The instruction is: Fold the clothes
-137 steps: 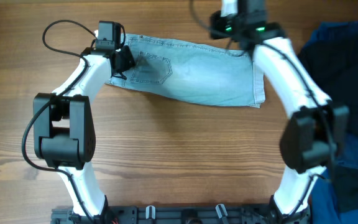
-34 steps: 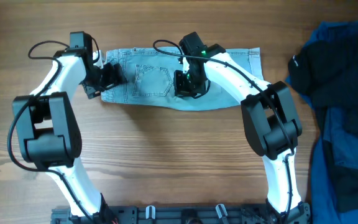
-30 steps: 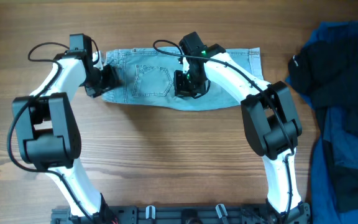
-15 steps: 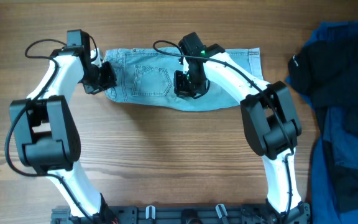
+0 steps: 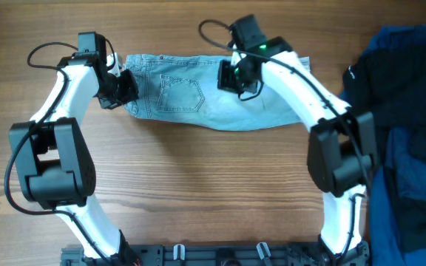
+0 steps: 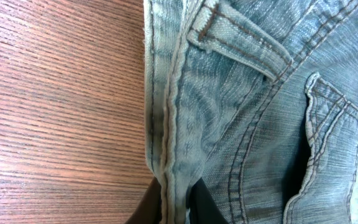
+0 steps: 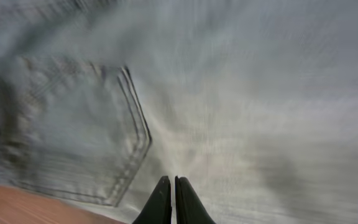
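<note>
Two arms, the left arm (image 5: 72,74) and the right arm (image 5: 302,74). Smooth white tubes with fat black joints and a big black boxy elbow on each. Thin black cable (image 5: 46,50) curling off the top of the left one, second cable (image 5: 213,26) off the right. Tiny green light (image 5: 259,50) on the right one. Left claw (image 5: 124,89) and right claw (image 5: 239,77) all black, with thin pointed fingers (image 7: 160,202).
</note>
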Robot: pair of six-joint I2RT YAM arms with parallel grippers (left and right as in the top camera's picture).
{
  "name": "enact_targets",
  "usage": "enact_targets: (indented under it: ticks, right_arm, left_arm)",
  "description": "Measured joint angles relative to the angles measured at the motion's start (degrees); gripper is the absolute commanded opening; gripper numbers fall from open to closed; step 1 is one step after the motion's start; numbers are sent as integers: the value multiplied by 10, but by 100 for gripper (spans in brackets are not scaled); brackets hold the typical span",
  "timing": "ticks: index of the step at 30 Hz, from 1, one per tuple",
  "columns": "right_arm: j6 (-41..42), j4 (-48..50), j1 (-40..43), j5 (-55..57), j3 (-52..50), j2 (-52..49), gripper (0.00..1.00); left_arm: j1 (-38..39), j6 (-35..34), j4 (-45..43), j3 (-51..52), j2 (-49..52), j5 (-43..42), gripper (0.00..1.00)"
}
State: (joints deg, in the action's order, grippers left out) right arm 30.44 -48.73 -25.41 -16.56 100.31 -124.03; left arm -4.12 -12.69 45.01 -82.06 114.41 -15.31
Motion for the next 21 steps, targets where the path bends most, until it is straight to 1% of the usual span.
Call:
enact_targets:
  ticks: [3, 8, 11, 14, 17, 21]
  right_arm:
    - [4, -20, -23, -4, -26, -30, 4]
    - [13, 7, -33, -15, -49, -41, 4]
    - [15, 26, -33, -48, -53, -42, 4]
    - [11, 11, -33, -75, -46, -43, 4]
    - [7, -11, -32, -78, -40, -33, 4]
    - [3, -18, -29, -71, -39, 7, 4]
  left_arm:
    - [0, 0, 0, 0, 0, 0, 4]
    - [0, 0, 9, -10, -5, 0, 4]
    - [0, 2, 34, -31, -38, 0, 4]
    - [5, 11, 46, -50, -78, -1, 4]
    - [7, 15, 43, -52, -99, 0, 4]
    - [6, 15, 41, -53, -105, 0, 4]
